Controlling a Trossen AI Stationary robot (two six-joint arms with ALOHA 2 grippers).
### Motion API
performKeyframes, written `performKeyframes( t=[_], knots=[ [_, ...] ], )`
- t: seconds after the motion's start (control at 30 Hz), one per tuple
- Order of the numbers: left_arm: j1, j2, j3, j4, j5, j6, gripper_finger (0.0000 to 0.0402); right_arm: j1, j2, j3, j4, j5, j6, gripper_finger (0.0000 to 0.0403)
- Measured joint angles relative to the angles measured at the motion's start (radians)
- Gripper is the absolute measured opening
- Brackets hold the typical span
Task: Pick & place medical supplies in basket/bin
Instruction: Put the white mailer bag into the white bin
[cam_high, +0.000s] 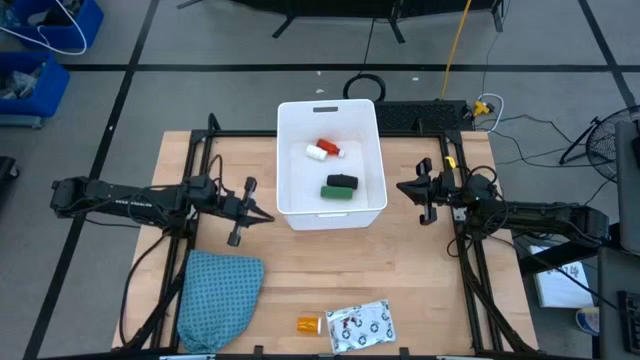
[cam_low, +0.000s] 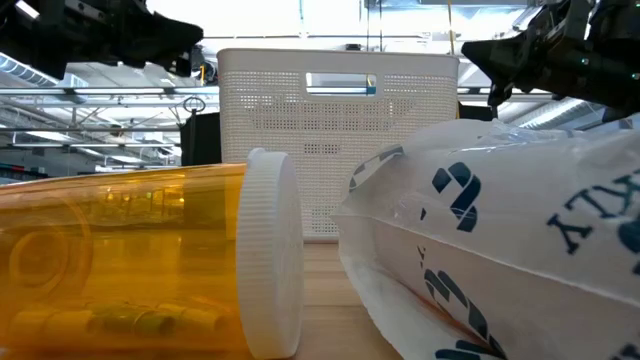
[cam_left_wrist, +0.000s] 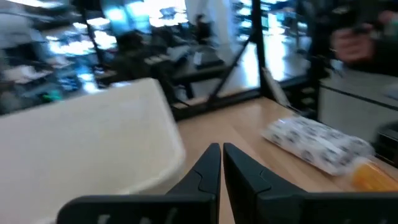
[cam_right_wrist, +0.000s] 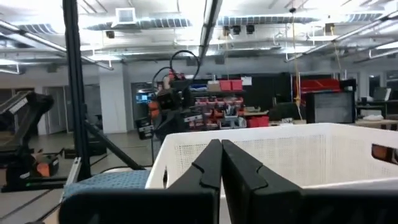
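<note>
The orange vial (cam_high: 309, 324) lies on its side, cap toward the packet (cam_high: 361, 325). The white bin (cam_high: 292, 175) holds a red bottle (cam_high: 324, 150), black oblong (cam_high: 342, 181) and green block (cam_high: 336, 193). Both the left gripper (cam_left_wrist: 220, 152) and the right gripper (cam_right_wrist: 220, 149) have their fingers clenched on nothing.

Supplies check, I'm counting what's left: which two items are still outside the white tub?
The orange vial and the patterned white packet, side by side on the table's near edge. The red bottle, black oblong and green block already lie in the tub.
</note>
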Motion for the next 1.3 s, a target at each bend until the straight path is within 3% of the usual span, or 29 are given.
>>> performKeyframes(
  t=[0.1, 0.23, 0.37, 0.5, 0.63, 0.7, 0.83, 1.03, 1.3],
  knots=[
    [-0.001, 0.0, 0.001, 0.022, -0.091, -0.072, 0.0023, 0.0, 0.0, 0.0, 0.016, 0.0, 0.001, 0.0],
    [-0.013, 0.0, 0.001, -0.002, -0.109, -0.107, 0.0024, 0.0, 0.0, 0.013, 0.124, 0.027, 0.093, 0.0],
    [-0.033, 0.0, 0.001, 0.001, -0.165, -0.178, 0.0024, 0.012, 0.002, 0.085, 0.099, 0.034, 0.123, 0.0],
    [-0.066, 0.0, 0.001, 0.003, -0.126, -0.244, 0.0024, 0.076, 0.001, 0.2, -0.077, 0.017, 0.115, 0.0],
    [-0.113, 0.0, 0.002, 0.017, -0.164, -0.24, 0.0024, 0.228, 0.019, 0.371, -0.37, -0.024, 0.051, 0.0],
    [-0.128, 0.0, 0.002, 0.041, -0.193, -0.239, 0.0024, 0.328, 0.039, 0.468, -0.52, 0.04, 0.0, 0.0],
    [-0.137, 0.0, 0.003, 0.078, -0.21, -0.22, 0.0024, 0.586, 0.122, 0.634, -0.771, 0.287, -0.127, 0.001],
    [-0.137, 0.0, 0.003, 0.077, -0.214, -0.189, 0.0024, 0.896, 0.287, 0.752, -0.911, 0.7, -0.211, 0.0081],
    [-0.136, 0.0, 0.003, 0.084, -0.223, -0.128, 0.0024, 1.121, 0.478, 0.777, -0.831, 0.81, -0.052, 0.0187]
  ],
)
